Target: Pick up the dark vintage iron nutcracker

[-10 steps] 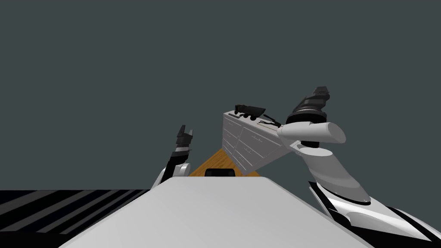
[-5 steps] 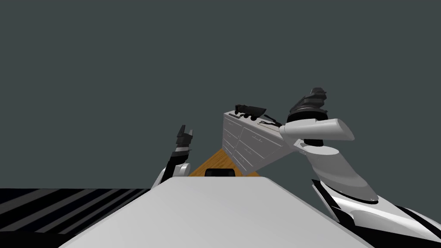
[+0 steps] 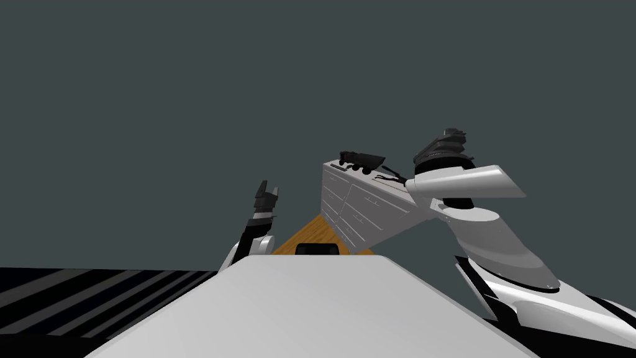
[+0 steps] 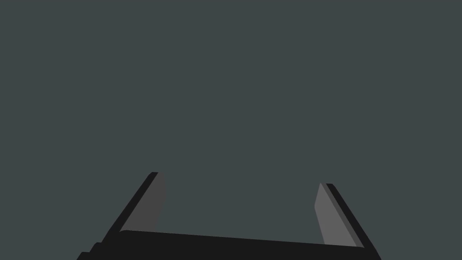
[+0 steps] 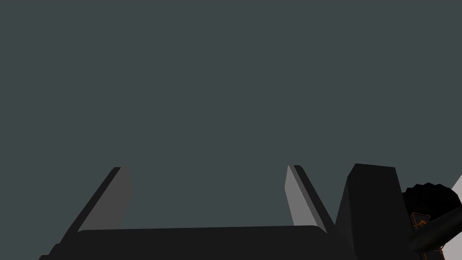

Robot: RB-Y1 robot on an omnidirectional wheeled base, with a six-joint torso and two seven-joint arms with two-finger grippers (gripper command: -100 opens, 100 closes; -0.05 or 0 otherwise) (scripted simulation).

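Nutcracker [image 3: 360,160]: I take it to be the slimmer dark piece on top of the white drawer cabinet [image 3: 366,208]. It is too small to make out in detail, and the bulkier dark, wedge-like shape lying just beside it looks to be something else. It sits on the cabinet top near the right gripper [image 5: 205,175], off to that gripper's inner side and lower than it, and well apart from the left gripper [image 4: 239,180], which hangs low beside the chest. Both grippers have their fingers spread wide with nothing between them, and both face a flat dark grey surface, so neither is aimed at the nutcracker yet. A dark block [image 5: 374,212] stands close beside the right gripper's own fingers; I cannot tell what it is. If the thing is iron as the task says, I would expect it to be heavy for its bulk, fully rigid and not fragile, with hard faces that thin blade fingers may slide on. A hinged lever could also swing and shift the weight on lifting. My judgement is to turn the right gripper downward over the cabinet top and close across the narrowest part of the main body, near its middle and not on a thin rod or end, so it hangs balanced.
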